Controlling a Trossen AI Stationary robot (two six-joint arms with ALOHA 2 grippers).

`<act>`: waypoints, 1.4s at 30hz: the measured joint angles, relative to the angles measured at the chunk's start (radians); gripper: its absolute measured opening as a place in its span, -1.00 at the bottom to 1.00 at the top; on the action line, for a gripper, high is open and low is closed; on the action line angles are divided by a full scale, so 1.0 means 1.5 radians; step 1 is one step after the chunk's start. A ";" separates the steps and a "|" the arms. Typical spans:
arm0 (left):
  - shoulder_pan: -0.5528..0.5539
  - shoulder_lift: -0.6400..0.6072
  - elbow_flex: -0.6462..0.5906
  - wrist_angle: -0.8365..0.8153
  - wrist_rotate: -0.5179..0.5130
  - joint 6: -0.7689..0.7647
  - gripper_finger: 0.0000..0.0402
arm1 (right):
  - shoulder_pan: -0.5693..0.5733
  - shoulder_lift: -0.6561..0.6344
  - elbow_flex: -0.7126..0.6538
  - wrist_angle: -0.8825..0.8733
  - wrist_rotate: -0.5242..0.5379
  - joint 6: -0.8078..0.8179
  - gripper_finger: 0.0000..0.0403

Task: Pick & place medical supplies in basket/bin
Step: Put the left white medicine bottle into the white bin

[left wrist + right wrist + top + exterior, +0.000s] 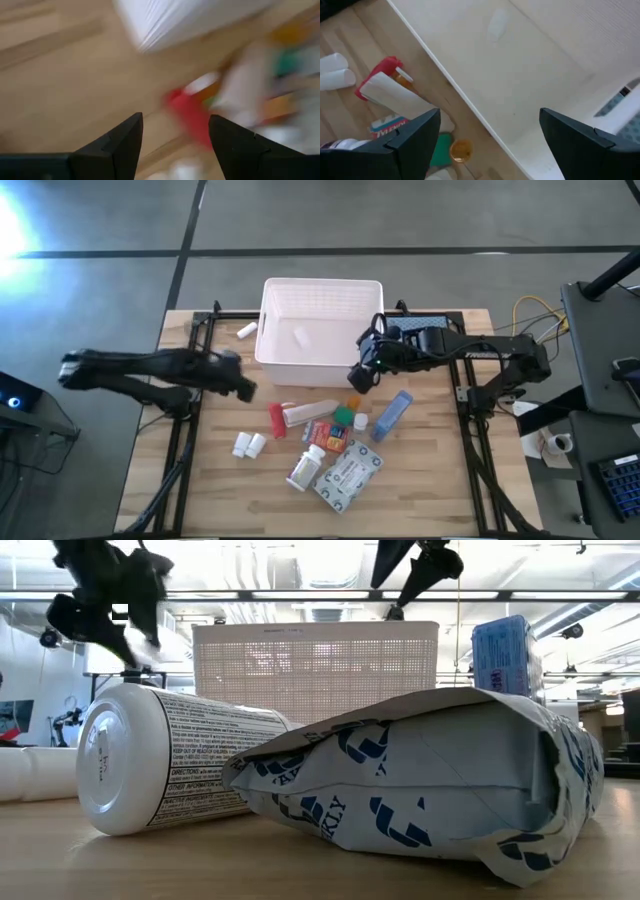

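Observation:
The white latticed basket (320, 320) stands at the table's far side, with one small white item (300, 335) inside. The supplies lie in a cluster on the near side of it: a red-capped tube (300, 415), green (343, 417) and orange (352, 402) bits, a blue-white box (392, 415), a red-orange box (328, 435), white bottles (248, 444), and a grey-white flat packet (348, 475). My left gripper (245, 385) hovers open, left of the cluster; its wrist view shows the red cap (192, 112) ahead. My right gripper (358, 375) is open above the basket's near right corner (485, 125).
One small white item (246, 330) lies alone on the table, left of the basket. A blue pad (425, 328) lies under my right arm. In the low view the flat packet (420, 780) and a lying bottle (160, 770) fill the foreground. Bare wood lies at the table's near left.

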State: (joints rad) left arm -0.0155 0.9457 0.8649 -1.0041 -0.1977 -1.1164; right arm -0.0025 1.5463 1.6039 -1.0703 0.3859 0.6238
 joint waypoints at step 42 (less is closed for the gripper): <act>-0.375 0.373 -0.084 0.123 0.030 -0.554 -0.12 | -0.020 0.000 -0.001 -0.014 0.000 -0.052 0.63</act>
State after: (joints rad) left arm -0.5777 1.5047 0.7392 -0.8196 -0.1524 -1.9472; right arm -0.0330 1.5467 1.6028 -1.0909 0.3856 0.5457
